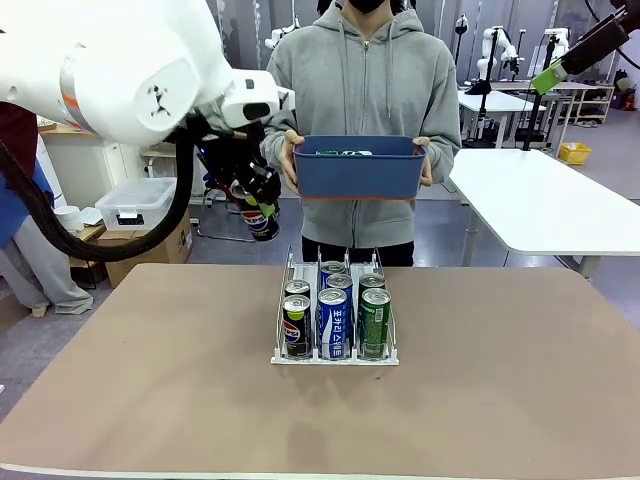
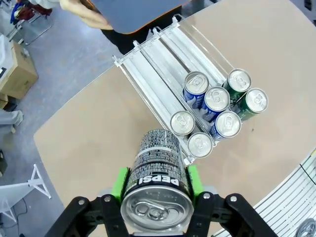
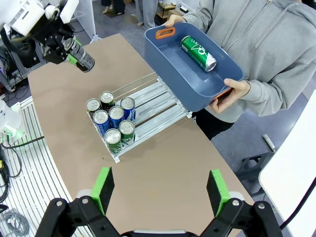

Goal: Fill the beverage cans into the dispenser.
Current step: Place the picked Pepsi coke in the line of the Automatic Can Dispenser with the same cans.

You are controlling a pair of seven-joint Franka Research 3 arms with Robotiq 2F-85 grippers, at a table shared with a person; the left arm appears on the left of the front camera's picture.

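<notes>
Now mid-carry: L gripper (image 2: pixel 157 181) clamped on black Pepsi can (image 2: pixel 155 153), up in air left of dispenser (image 1: pixel 335 358). Next, prob.: lower can into left lane's rear. R gripper (image 3: pixel 160 190) jaws apart, empty.

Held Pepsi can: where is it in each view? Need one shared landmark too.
Front: Pepsi can left of centre, raised in the left hand.
Left wrist: can bottom centre, gripped, silver top toward camera.
Right wrist: can upper left, in that hand.
Landmark: dispenser, centre in front, upper middle in left wrist, left of centre in right wrist.
</notes>
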